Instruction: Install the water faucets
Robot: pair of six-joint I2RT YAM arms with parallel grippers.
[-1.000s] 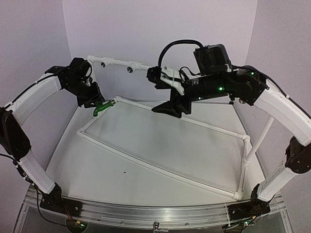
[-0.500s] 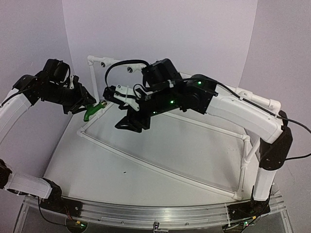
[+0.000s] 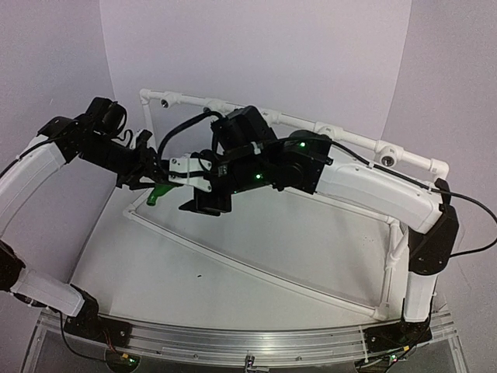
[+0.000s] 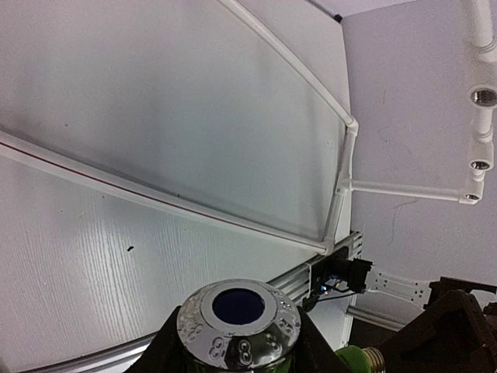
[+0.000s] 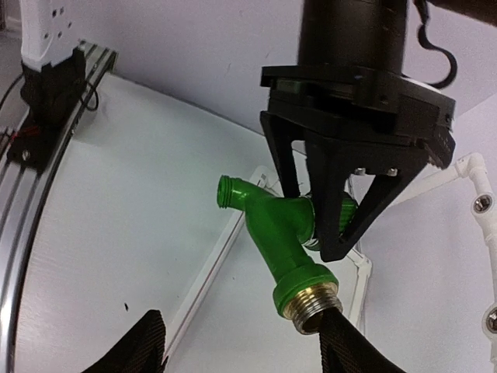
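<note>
A water faucet (image 3: 159, 191) with a green body hangs above the table's back left corner, and my left gripper (image 3: 147, 182) is shut on it. In the left wrist view its silver round cap (image 4: 237, 320) sits between the black fingers. The right wrist view shows the green body (image 5: 281, 233) with its brass threaded end (image 5: 314, 301) pointing down, the left gripper's fingers (image 5: 330, 198) clamped on its upper part. My right gripper (image 5: 241, 346) is open just below it. Its right finger (image 5: 349, 350) is at the brass thread; its left finger (image 5: 136, 350) stands well apart.
A white pipe frame (image 3: 256, 268) lies on the table, with an upright rail (image 3: 311, 124) along the back carrying tee fittings with dark sockets (image 4: 483, 97). The right arm (image 3: 365, 183) stretches across the back of the table. An aluminium rail (image 3: 248, 342) runs along the near edge.
My right arm has swung left across the table to the faucet, its jaws narrowing a little. The left arm shifted the faucet slightly forward and right, still gripping it.
</note>
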